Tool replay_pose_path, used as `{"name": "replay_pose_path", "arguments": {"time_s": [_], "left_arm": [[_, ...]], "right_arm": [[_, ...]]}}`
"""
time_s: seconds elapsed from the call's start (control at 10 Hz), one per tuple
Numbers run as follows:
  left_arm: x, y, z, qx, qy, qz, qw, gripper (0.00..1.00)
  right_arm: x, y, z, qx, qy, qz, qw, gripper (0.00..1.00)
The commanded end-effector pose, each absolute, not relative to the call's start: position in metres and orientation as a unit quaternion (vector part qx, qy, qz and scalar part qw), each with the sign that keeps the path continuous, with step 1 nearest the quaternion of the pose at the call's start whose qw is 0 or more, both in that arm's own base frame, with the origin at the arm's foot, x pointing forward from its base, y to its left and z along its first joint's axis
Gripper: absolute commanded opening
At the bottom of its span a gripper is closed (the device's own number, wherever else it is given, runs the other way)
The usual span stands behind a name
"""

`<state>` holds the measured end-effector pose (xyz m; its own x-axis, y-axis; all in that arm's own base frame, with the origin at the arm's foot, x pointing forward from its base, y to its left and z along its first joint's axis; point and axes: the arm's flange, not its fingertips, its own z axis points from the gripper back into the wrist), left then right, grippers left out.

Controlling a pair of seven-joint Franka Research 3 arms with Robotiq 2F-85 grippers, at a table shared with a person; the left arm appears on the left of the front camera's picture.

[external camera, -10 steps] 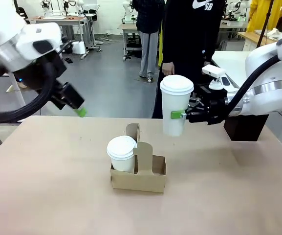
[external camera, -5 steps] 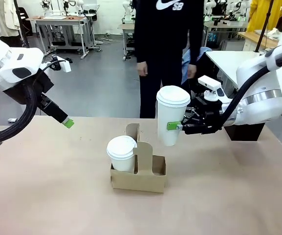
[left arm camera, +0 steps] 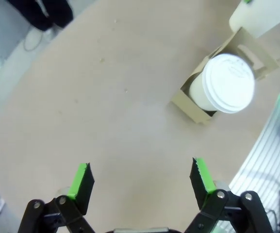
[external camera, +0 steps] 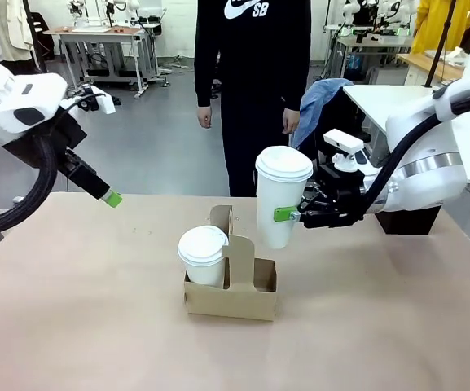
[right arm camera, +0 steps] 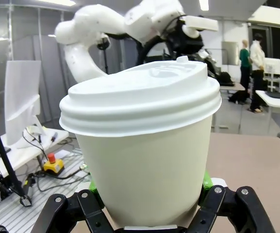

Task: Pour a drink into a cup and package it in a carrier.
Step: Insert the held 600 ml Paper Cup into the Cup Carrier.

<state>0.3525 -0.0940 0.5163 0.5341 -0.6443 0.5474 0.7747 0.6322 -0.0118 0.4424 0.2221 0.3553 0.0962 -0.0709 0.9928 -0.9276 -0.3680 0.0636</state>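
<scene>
While the right tool (external camera: 290,214) grips the tall lidded cup (external camera: 280,195) above the carrier (external camera: 230,297), packaging likely needs lowering into its empty 3 o'clock slot; left tool (left arm camera: 140,177) open.

Around your workspace
You've got a tan table (external camera: 96,326), a short lidded white cup (external camera: 203,247) mid-table, a person in black (external camera: 255,73) at the far side, blue cloth (external camera: 320,96) beside them, and a black box (external camera: 414,221) at right.

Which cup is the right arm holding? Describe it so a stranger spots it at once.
Find the brown cardboard carrier mid-table. Above its right side hangs a tall, lidded white paper cup, clamped in the fingers of the right gripper. Unlike the shorter white cup seated in the carrier, it is airborne.
</scene>
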Motion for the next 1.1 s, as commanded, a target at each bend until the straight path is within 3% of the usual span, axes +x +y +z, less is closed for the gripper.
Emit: {"name": "replay_pose_path", "arguments": {"time_s": [0.0,0.6,0.8,0.9,1.0], "left_arm": [[0.348,-0.066,0.486,-0.181,-0.266,-0.451,0.833,1.00],[0.354,-0.023,0.437,-0.169,-0.307,-0.549,0.759,1.00],[0.355,-0.023,0.428,-0.148,-0.284,-0.558,0.766,1.00],[0.384,-0.022,0.464,-0.157,-0.286,-0.543,0.773,1.00],[0.384,-0.022,0.464,-0.157,-0.286,-0.543,0.773,1.00]], "right_arm": [[0.447,0.232,0.344,0.658,-0.387,0.534,0.363,0.81],[0.453,0.243,0.303,0.672,-0.364,0.543,0.350,0.81],[0.456,0.243,0.293,0.674,-0.358,0.546,0.347,0.81],[0.457,0.246,0.285,0.672,-0.356,0.547,0.351,0.81],[0.456,0.249,0.279,0.670,-0.353,0.548,0.356,0.81]]}}
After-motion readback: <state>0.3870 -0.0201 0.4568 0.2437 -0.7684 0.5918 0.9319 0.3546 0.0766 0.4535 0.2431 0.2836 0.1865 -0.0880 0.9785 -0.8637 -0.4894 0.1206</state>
